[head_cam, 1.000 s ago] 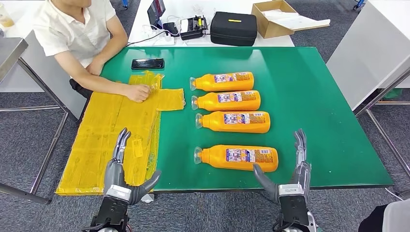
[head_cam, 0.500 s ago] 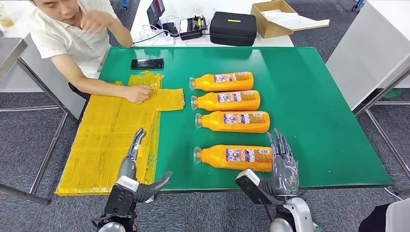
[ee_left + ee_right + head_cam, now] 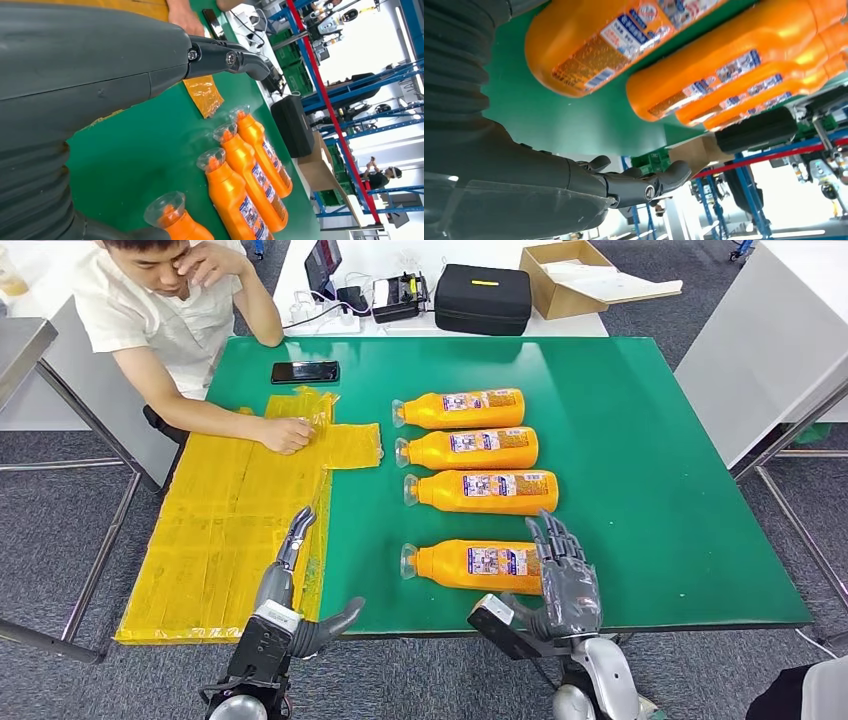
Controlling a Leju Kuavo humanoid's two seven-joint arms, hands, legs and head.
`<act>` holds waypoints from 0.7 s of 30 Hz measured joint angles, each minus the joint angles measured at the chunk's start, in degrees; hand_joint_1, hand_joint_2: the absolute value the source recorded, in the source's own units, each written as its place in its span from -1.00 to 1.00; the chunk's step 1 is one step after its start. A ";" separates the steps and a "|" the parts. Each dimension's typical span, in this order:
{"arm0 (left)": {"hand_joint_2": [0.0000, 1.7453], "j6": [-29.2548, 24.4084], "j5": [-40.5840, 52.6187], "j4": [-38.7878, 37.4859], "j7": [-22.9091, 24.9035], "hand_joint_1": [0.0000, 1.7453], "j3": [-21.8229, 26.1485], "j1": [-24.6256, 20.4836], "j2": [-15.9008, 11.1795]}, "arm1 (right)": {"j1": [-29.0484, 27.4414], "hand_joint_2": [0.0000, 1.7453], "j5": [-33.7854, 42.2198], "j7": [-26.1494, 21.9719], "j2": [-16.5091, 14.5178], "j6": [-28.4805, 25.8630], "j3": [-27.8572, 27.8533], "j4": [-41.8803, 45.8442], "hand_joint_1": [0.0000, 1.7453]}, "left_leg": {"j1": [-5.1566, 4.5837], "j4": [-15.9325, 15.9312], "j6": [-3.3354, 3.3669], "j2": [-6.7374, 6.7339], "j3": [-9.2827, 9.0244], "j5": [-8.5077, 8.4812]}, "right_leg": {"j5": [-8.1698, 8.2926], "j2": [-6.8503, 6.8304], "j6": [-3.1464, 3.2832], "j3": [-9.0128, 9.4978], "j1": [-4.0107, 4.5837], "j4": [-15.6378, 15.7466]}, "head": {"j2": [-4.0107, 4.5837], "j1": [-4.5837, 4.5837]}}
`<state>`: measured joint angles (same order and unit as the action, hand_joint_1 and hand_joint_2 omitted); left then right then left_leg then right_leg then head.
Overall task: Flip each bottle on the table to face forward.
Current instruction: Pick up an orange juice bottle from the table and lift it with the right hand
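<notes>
On the green table (image 3: 650, 440) four orange bottles (image 3: 487, 565) lay on their sides, caps pointing left. Over the nearest bottle's base hovered the right hand (image 3: 565, 580), fingers spread, holding nothing. Near the yellow sheets (image 3: 220, 530) the left hand (image 3: 290, 595) was also open and empty.

Four orange bottles (image 3: 470, 450) lie on the green table (image 3: 640, 440) — each with a clear cap and a label of white, blue and red print. A yellow sheet (image 3: 230, 520) covers the table's corner (glossy, creased). The person's shirt (image 3: 150, 310) is white, the case (image 3: 483, 298) black.
</notes>
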<state>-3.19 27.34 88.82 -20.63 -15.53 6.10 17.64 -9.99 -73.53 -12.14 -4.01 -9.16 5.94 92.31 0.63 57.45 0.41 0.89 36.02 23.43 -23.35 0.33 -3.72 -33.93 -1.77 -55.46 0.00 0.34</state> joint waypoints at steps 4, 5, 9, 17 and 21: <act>1.00 -0.01 0.00 -0.06 0.00 -1.00 -0.08 -0.04 -0.02 | 0.03 1.00 0.00 0.07 0.43 0.00 0.52 -0.73 -1.00 | 0.00 0.00 0.00 0.00 0.00 0.00 | 0.00 0.00 0.00 0.00 0.00 0.00 | 0.00 0.01; 1.00 -0.01 0.00 -0.07 0.00 -1.00 -0.09 -0.06 -0.02 | 0.04 1.00 0.00 0.07 0.51 0.00 0.63 -0.88 -1.00 | 0.00 0.00 0.00 0.00 0.00 0.00 | 0.00 0.00 0.00 0.00 0.00 0.00 | 0.00 0.01; 1.00 -0.01 0.00 -0.12 0.00 -1.00 -0.10 -0.09 -0.02 | 0.05 1.00 0.00 0.10 0.79 0.00 1.03 -1.31 -1.00 | 0.00 0.00 0.00 0.00 0.00 0.00 | 0.00 0.00 0.00 -0.01 0.00 0.00 | 0.00 0.01; 1.00 -0.01 0.00 -0.12 0.02 -1.00 -0.10 -0.09 -0.04 | 0.06 1.00 0.00 0.12 0.96 0.00 1.21 -1.73 -1.00 | 0.00 0.00 0.00 0.00 0.00 0.00 | 0.00 0.00 0.00 0.00 0.00 0.00 | 0.00 0.01; 1.00 -0.01 0.00 -0.14 0.02 -1.00 -0.12 -0.10 -0.04 | 0.09 1.00 0.00 0.12 0.99 0.00 1.21 -1.85 -1.00 | 0.00 0.00 0.00 0.00 0.00 0.00 | 0.00 0.00 0.00 0.00 0.00 0.00 | 0.00 0.01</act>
<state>-3.19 27.34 88.68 -20.61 -15.65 5.99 17.59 -9.90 -73.53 -12.02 -3.02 -9.16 7.15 90.46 0.63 57.45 0.41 0.89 36.02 23.43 -23.35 0.33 -3.72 -33.93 -1.77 -55.46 0.00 0.35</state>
